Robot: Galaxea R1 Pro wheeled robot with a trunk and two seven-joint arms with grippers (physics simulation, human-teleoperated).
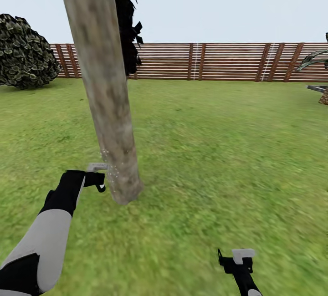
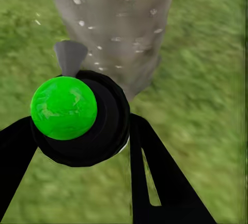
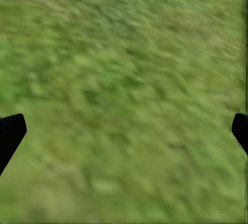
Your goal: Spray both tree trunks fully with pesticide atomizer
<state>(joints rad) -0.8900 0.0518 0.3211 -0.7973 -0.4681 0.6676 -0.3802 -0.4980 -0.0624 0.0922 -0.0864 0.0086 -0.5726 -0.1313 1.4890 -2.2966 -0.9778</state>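
One atomizer (image 2: 77, 118) nozzle aimed at tree trunk (image 2: 116, 27).

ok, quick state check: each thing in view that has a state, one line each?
left gripper: shut on the atomizer, next to the trunk base
atomizer: held, green spot showing, nozzle toward the trunk
tree trunk: leaning in the head view, white specks low down, higher bark bare
pesticide: specks scattered on the bark
right gripper: open, over grass
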